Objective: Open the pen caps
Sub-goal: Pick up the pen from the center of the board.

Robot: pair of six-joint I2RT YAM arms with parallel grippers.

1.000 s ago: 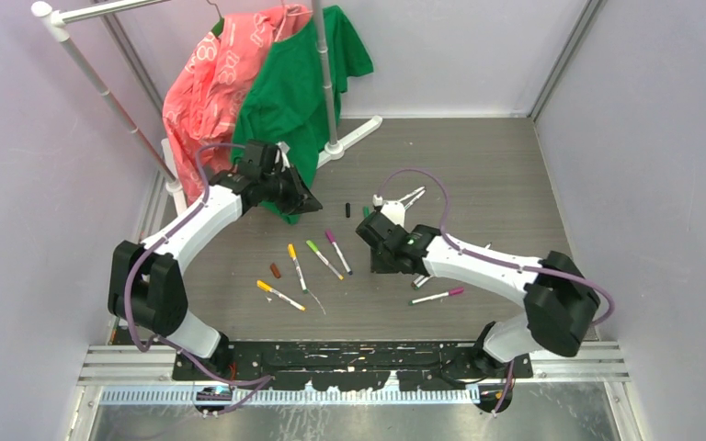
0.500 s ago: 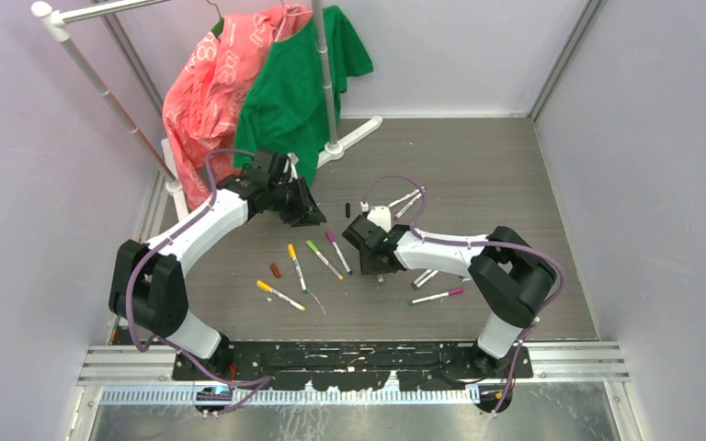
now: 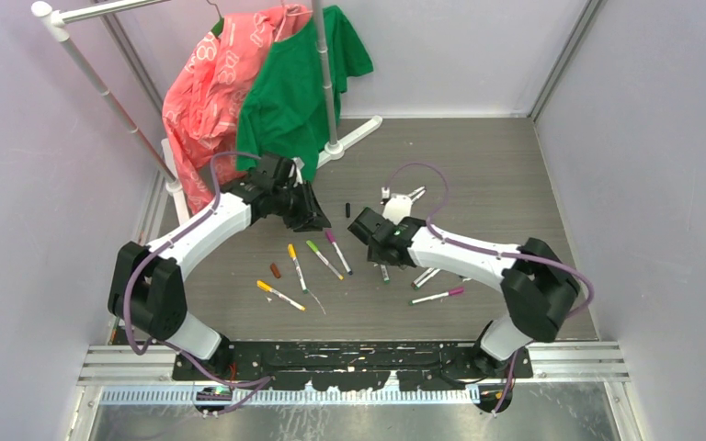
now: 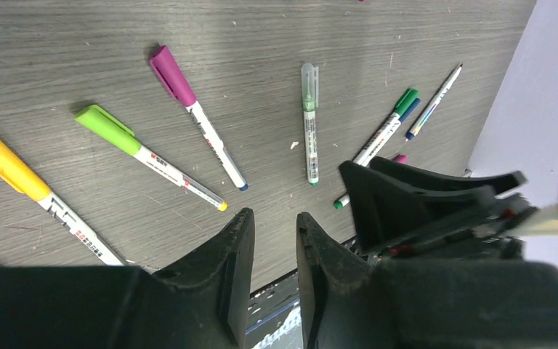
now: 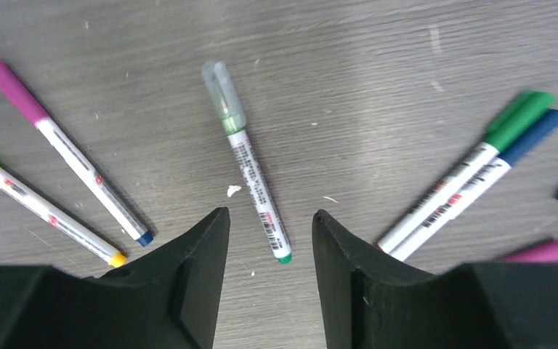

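Note:
Several pens lie on the grey table. In the right wrist view a pen with a clear cap (image 5: 224, 96) and white barrel (image 5: 256, 185) lies just ahead of my open, empty right gripper (image 5: 270, 218), its green tail end between the fingertips. It also shows in the left wrist view (image 4: 309, 123). The magenta-capped pen (image 3: 337, 251), the green-capped pen (image 3: 324, 259) and the yellow-capped pen (image 3: 296, 266) lie between the arms. My left gripper (image 3: 311, 219) hovers above them, slightly open and empty (image 4: 272, 218). My right gripper (image 3: 368, 230) is just right of them.
A loose brown cap (image 3: 276, 271) and an orange-capped pen (image 3: 280, 296) lie front left. A black cap (image 3: 347, 209) lies further back. Green- and blue-capped pens (image 5: 479, 171) and a magenta pen (image 3: 438, 296) lie right. A rack with red and green shirts (image 3: 267, 83) stands behind.
My left gripper has moved a little nearer, toward the pens. My right arm has swung and its gripper has turned over the clear-capped pen.

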